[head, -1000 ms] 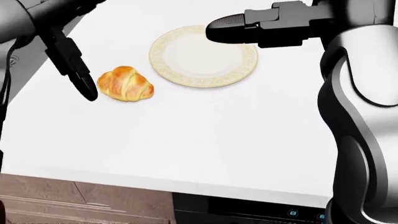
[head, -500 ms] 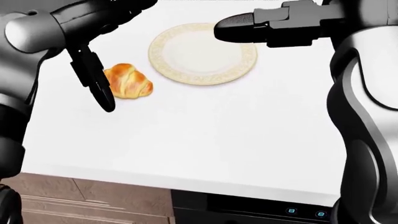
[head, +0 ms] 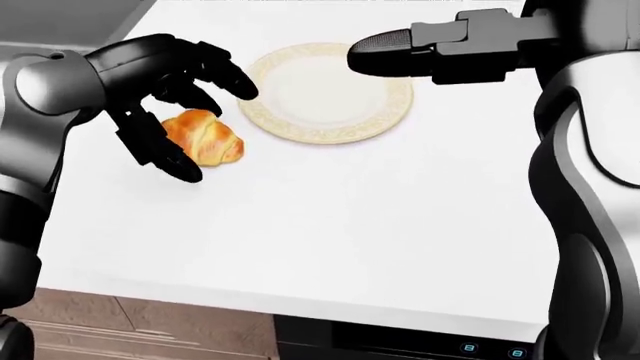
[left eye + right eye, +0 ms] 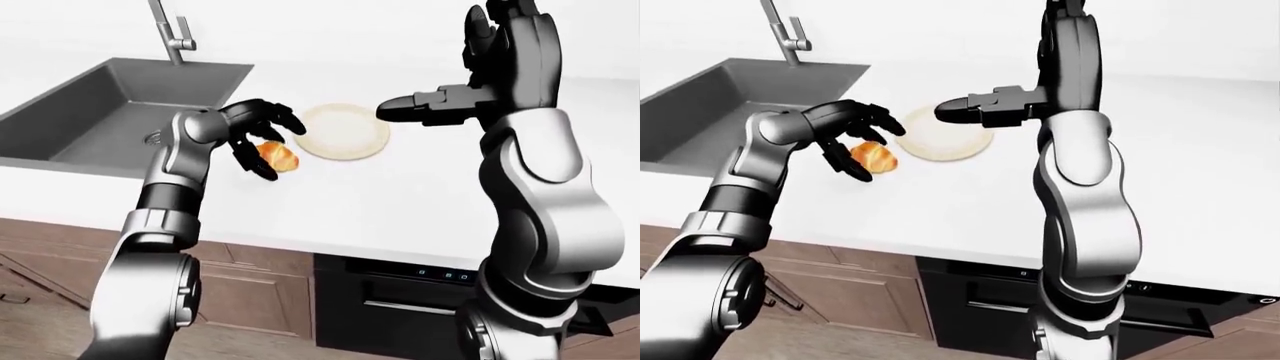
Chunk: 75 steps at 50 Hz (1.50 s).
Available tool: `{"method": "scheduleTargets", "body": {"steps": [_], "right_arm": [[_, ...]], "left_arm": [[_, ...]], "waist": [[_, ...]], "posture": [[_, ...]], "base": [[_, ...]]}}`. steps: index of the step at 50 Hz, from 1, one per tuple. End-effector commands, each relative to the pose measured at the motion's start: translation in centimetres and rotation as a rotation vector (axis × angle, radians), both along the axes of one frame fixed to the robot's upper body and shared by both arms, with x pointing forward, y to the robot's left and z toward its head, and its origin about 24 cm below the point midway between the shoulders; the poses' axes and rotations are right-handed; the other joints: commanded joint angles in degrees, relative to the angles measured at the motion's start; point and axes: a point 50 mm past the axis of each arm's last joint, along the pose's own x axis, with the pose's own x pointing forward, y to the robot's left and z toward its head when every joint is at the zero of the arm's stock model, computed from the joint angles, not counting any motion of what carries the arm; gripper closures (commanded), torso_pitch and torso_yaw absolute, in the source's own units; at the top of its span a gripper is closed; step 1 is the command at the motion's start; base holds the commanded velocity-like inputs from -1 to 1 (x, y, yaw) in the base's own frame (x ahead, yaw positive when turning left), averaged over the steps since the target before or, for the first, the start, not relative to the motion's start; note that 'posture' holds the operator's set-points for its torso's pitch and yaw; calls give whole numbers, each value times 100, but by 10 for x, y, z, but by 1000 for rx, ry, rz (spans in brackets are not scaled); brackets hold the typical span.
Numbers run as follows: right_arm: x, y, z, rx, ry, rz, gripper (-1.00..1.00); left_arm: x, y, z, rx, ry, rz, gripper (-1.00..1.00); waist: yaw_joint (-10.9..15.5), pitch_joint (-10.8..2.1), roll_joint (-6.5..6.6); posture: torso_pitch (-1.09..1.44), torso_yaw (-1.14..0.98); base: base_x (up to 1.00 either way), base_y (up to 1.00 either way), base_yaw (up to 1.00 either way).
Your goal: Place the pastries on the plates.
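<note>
Left hand (image 3: 175,97) spread open over croissant (image 3: 205,137), nothing grasped; right hand (image 3: 400,51) empty above plate (image 3: 262,112). Best to lower, close all 3 fingers gently, then lift.

Silver-grey segmented arms, black joints, black three-fingered robot hand (image 3: 170,90).

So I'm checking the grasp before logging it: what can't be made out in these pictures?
- Contact between left hand and croissant: its fingers cover the croissant's left side in the head view.
- Plate: its top right rim is hidden by the right hand.
- Right hand's fingers: only one shows clearly.
</note>
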Motion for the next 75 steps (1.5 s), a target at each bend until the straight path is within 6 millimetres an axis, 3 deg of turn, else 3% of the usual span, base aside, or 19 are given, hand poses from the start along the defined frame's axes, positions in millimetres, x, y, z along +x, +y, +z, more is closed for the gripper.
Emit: {"method": "scheduleTargets", "body": {"steps": [1,9,10,13,14,15,20,23,38,47,61,75], "right_arm": [[-7,0,14,-1,-81,0,-100],[-6,1,19,-2,-87,2,-100],[-6,1,19,-2,-88,2,-100],[-6,1,19,-3,-89,4,-100],[-7,1,19,-2,-89,3,-100],[-7,1,19,-2,-90,3,-100],[-7,0,18,-3,-89,1,-100],[-7,-1,19,-3,-92,-2,-100],[-11,-7,26,19,-105,-23,-100],[-19,-14,31,20,-121,-32,-100],[-33,-27,30,34,-135,-68,-100],[-55,-36,58,18,-188,-99,-100]], "left_arm": [[-1,-2,26,-12,-91,-14,-18],[-2,-2,28,-5,-77,-19,18],[-2,-2,28,-6,-78,-16,32],[-2,-2,28,-6,-76,-18,39],[-2,-2,28,-2,-78,-17,65],[-3,-2,26,-4,-72,-19,73],[-3,-2,27,-2,-84,-19,80],[-2,-2,33,1,-94,-14,98],[6,-8,72,-13,-178,11,100],[10,-33,102,-96,-266,8,100],[11,-73,104,-224,-305,11,100],[14,-74,106,-361,-385,116,100]], "waist": [[0,-175,10],[-2,-169,16],[-3,-166,17],[-6,-164,18],[-6,-164,17],[-6,-163,17],[-6,-161,14],[-5,-163,12],[12,-143,-20],[27,-128,-59],[23,-119,-108],[12,-96,-133]], "posture": [[0,0],[0,0],[0,0],[0,0],[0,0],[0,0],[0,0],[0,0],[0,0],[0,0],[0,0],[0,0]], "base": [[0,0,0],[0,0,0],[0,0,0],[0,0,0],[0,0,0],[0,0,0],[0,0,0],[0,0,0],[0,0,0],[0,0,0],[0,0,0],[0,0,0]]}}
